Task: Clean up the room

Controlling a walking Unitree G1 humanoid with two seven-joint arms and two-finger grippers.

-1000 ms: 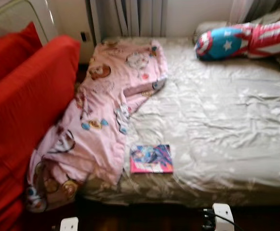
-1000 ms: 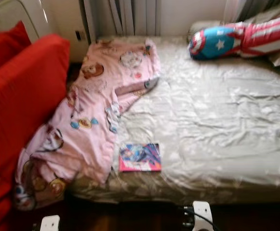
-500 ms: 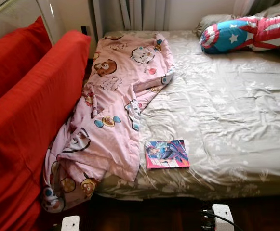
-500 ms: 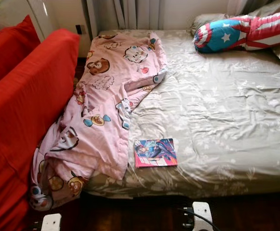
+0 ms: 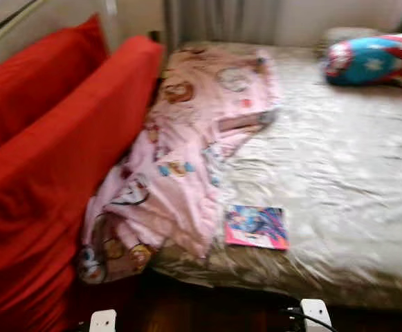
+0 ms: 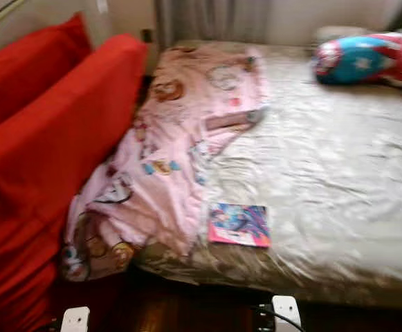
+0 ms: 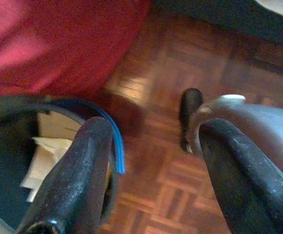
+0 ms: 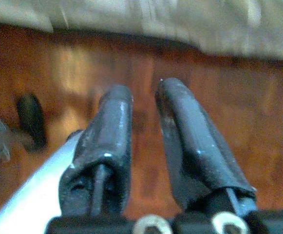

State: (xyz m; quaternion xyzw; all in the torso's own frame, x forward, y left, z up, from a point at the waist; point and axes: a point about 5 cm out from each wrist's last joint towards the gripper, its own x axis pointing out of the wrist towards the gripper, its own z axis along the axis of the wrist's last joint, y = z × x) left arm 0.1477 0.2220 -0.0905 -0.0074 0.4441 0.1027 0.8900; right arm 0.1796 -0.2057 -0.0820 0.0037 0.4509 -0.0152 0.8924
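Bed [image 5: 353,173]: pink cartoon blanket [image 5: 187,159] bunched along its left edge, spilling off the front-left corner.
Book [image 5: 257,227]: flat by the bed's front edge, just beside the blanket.
Left gripper [image 7: 151,161]: fingers wide, over parquet floor [image 7: 180,63], holding nothing.
Right gripper [image 8: 143,105]: narrow gap, empty, near the bed's edge.

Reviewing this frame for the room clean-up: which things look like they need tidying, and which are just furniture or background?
Likely to tidy:
pink blanket, crumpled and hanging off the bed edge
book, lying on the sheet beside the blanket
bin with paper scraps, by the left gripper

Just there:
red sofa
star-patterned cushion
bed
curtain
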